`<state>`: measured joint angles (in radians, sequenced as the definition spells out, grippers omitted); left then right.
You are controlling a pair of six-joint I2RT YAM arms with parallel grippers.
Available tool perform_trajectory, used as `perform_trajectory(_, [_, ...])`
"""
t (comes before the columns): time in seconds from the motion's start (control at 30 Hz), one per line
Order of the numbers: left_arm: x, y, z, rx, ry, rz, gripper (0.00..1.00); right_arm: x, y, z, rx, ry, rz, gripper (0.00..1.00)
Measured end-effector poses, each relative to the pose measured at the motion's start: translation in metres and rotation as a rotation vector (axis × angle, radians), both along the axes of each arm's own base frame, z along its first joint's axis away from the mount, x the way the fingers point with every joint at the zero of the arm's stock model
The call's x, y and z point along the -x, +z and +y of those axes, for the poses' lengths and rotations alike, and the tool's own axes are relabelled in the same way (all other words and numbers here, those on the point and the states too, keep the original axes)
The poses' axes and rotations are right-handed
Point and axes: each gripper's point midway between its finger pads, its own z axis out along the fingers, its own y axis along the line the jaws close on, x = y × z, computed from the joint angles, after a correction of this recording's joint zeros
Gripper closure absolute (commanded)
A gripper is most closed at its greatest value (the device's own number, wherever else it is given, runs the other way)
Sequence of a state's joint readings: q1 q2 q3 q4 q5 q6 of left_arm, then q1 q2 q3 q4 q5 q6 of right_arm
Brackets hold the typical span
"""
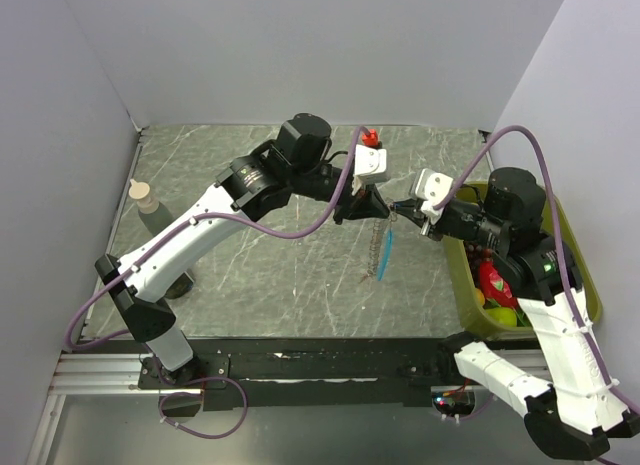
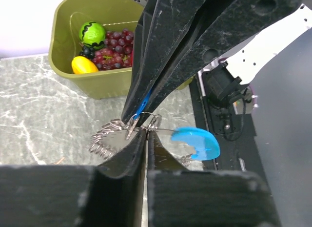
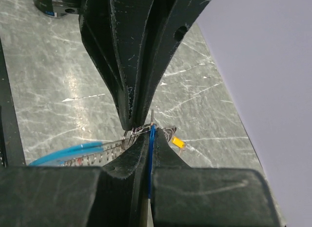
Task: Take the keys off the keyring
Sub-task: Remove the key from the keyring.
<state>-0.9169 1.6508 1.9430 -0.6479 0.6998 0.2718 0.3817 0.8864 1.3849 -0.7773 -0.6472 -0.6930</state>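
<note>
Above the middle of the table my two grippers meet tip to tip. The keyring (image 1: 379,247) hangs from them as a silvery chain of links, with a curved light-blue strip (image 1: 384,257) alongside it. My left gripper (image 2: 146,133) has its jaws pressed together on the keyring (image 2: 108,137) wire at its tips. The right gripper (image 3: 151,132) is shut on a thin blue key (image 3: 152,144) held edge-on between its fingers. A small orange key (image 3: 178,142) dangles just right of those fingers. The light-blue strip (image 2: 197,142) also shows in the left wrist view.
An olive bin (image 1: 585,285) holding toy fruit stands at the right edge, under the right arm. A tan bottle-like post (image 1: 146,198) stands at the left. A small red piece (image 1: 370,138) lies near the back wall. Grey walls close in the left and right sides.
</note>
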Motion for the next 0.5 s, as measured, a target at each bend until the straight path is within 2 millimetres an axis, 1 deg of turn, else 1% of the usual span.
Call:
perform_trajectory(0.33, [0.0012,0.0011,-0.0008,0.002,-0.002,0.003,0.99,-0.001,0.0009,-0.0018,0.002,-0.012,-0.014,1.0])
perform_trajectory(0.5, [0.0019,0.0025,0.0006,0.009,-0.014,0.018,0.99,-0.0002,-0.0006,-0.0059,0.006,-0.03,-0.036,1.0])
